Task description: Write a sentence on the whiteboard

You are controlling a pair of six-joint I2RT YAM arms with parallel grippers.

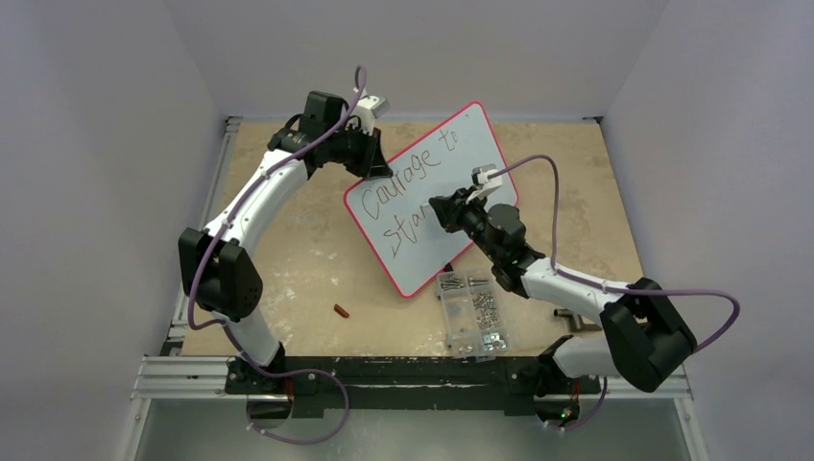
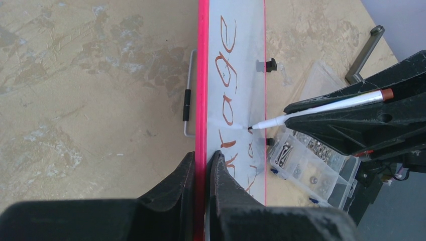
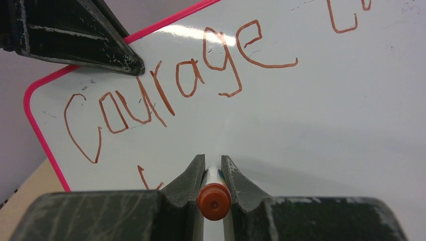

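Plywood, pale and blotchy, makes up the table, and plain grey-white walls close it in on the left, the right and the far side. A metal rail runs along the near edge where the two arms are bolted.

Over the middle of the table the whiteboard sits skewed and tipped up, with its red-pink rim bright against the wood. The left gripper is clenched on that rim at the board's far left edge, one finger on each face. The right gripper is clamped around a white marker with an orange end cap, and the left wrist view shows the tip touching the board. The sentence reads "Courage" and a couple more letters on the upper line. A second line has begun below it.

A clear box of screws lies just beside the board's near corner, under the right forearm. A small reddish-brown piece rests alone on the wood, near the front. A dark metal tool lies by the right arm's base. Bare wood stretches left of the board and across the far right corner.
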